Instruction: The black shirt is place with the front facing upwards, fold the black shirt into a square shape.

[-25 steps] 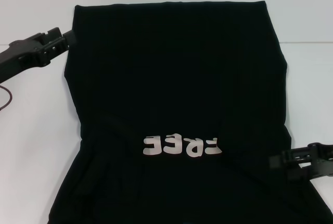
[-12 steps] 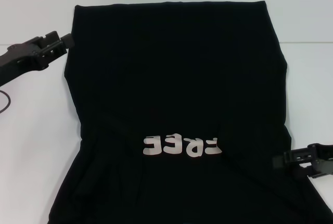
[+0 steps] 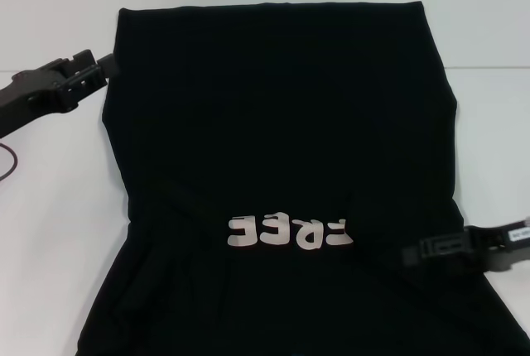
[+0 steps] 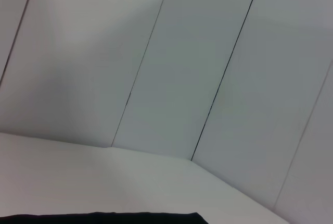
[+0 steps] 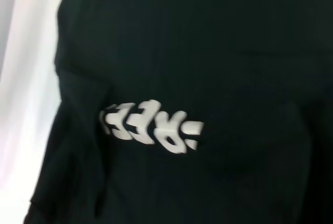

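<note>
The black shirt [image 3: 281,141] lies spread over the white table, its sides not folded in, and it widens toward the near end. Its white letters "FREE" [image 3: 290,232] read upside down from the head view. My left gripper [image 3: 101,66] sits at the shirt's far left edge, just beside the fabric. Low over the shirt's near right part, to the right of the letters, is my right gripper [image 3: 411,254]. In the right wrist view the shirt [image 5: 218,52] fills the picture, with the letters [image 5: 151,127] in its middle. The left wrist view catches only a thin strip of shirt [image 4: 104,218].
Bare white table [image 3: 50,207] shows to the left of the shirt and at the far right. A thin red cable [image 3: 7,161] loops at the left border. White wall panels [image 4: 182,67] stand behind the table.
My right gripper has slid left from the shirt's right edge to a spot over the fabric. The left gripper stayed put.
</note>
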Controlling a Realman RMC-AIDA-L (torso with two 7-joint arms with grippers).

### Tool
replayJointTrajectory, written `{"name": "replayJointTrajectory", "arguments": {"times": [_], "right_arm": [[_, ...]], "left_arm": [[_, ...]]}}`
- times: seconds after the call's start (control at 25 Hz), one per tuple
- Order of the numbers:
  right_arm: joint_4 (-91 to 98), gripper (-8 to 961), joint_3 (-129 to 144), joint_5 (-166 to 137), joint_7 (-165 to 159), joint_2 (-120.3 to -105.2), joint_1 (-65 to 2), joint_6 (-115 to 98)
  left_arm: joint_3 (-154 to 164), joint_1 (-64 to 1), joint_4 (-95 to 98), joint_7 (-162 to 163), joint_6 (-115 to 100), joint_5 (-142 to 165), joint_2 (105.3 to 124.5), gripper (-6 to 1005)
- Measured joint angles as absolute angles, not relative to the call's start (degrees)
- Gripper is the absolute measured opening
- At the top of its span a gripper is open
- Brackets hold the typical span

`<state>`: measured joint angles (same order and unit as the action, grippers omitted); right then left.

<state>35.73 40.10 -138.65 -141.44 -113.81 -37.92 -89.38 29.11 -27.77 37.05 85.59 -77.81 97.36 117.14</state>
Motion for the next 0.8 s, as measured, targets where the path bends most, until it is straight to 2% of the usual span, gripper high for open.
{"name": "replayJointTrajectory", "arguments": {"times": [0.24,0.4,0.56,0.8], "right_arm": [[34.7,913,40.3,-137.1,-138.6,-116.81,-40.6,-90.8],[32.7,913,41.4,-137.4,-138.5,-118.11,-41.8,-93.2],[33.0,913,41.4,-137.2,-138.6,-117.98,-41.4,-93.8],[36.4,912,37.3,-134.4,-137.7,-114.78,-39.3,-97.3]], "left_arm": [[29.1,-27.8,36.9,84.9,-77.5,97.6,117.25,529],[29.0,-27.5,36.8,84.7,-77.5,97.4,117.28,529],[29.0,-27.4,36.8,84.6,-77.5,97.3,117.37,530],[29.1,-27.4,36.8,84.5,-77.1,97.6,117.43,530]]}}
